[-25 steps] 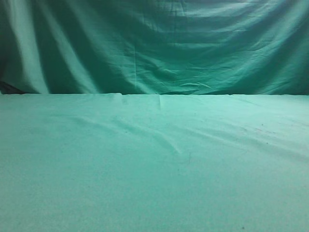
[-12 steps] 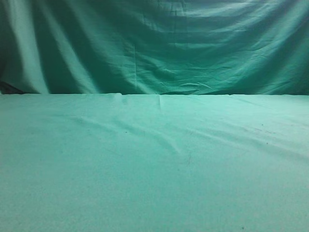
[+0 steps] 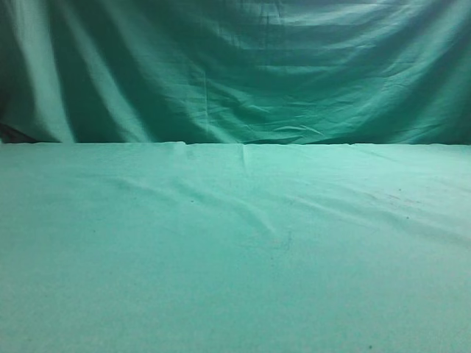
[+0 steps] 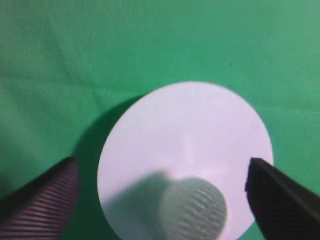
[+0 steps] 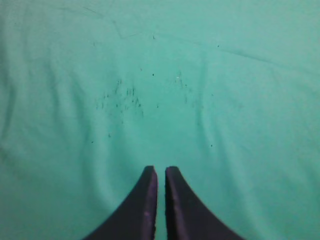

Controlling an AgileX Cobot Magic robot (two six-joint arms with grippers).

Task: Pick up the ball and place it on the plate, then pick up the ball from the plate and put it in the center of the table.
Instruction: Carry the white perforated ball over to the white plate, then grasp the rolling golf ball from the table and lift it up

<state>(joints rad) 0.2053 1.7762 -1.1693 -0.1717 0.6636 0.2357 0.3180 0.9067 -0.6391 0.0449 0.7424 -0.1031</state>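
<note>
In the left wrist view a round white plate (image 4: pixel 200 125) lies on the green cloth. A pale textured ball (image 4: pixel 192 210) rests on the plate's near part. My left gripper (image 4: pixel 162 180) is open, with its two dark fingers wide apart on either side of the plate and ball, touching neither. In the right wrist view my right gripper (image 5: pixel 160 172) is shut and empty above bare green cloth. The exterior view shows no ball, plate or gripper.
The green tablecloth (image 3: pixel 235 250) is wrinkled across the middle and a green curtain (image 3: pixel 235 66) hangs behind the table. Dark specks mark the cloth (image 5: pixel 120 97) ahead of my right gripper.
</note>
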